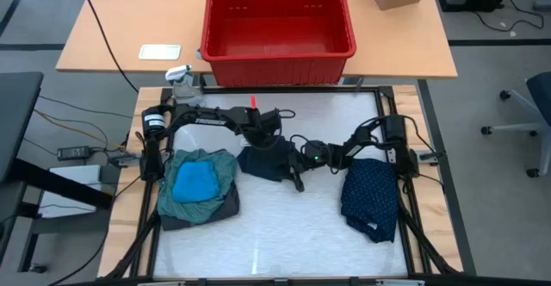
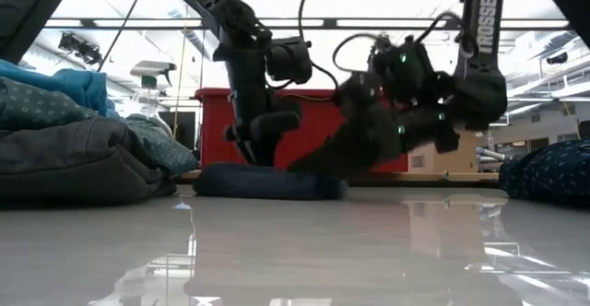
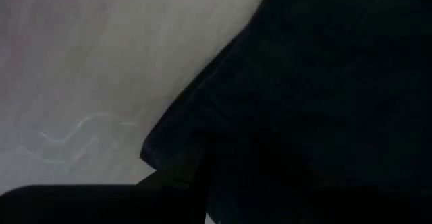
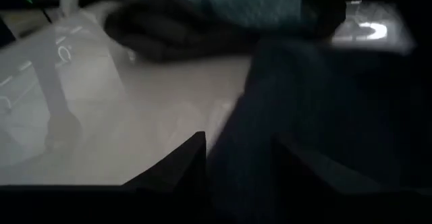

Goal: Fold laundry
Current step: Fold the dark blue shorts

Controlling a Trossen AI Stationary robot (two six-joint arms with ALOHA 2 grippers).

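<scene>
At the left of the white table (image 1: 284, 234) sits a stack of laundry: a dark grey piece (image 1: 202, 214) at the bottom, the teal-green shirt (image 1: 219, 167) over it, and the small bright blue piece (image 1: 195, 183) on top; it looks folded and set aside, so I judge that part done. Just right of the stack, at the table's middle, lies a dark navy garment (image 1: 265, 162), flat and compact in the low view; this appears to be the piece in hand. The left gripper (image 1: 261, 138) is down on its far edge, pressing or pinching the cloth; its wrist view shows only dark fabric against the white surface, so I cannot tell how its jaws stand. The right gripper (image 1: 297, 172) reaches in low from the right to the garment's near-right edge; its dark fingers (image 4: 182, 158) show with cloth between them, but they are not yet closed on it. Further right, the navy dotted piece (image 1: 372, 195) lies crumpled and loose, seemingly not yet folded. Behind the table stands the red bin (image 1: 277, 29). By my estimate the task is somewhat past halfway; the middle garment needs finishing and the dotted one is left.
</scene>
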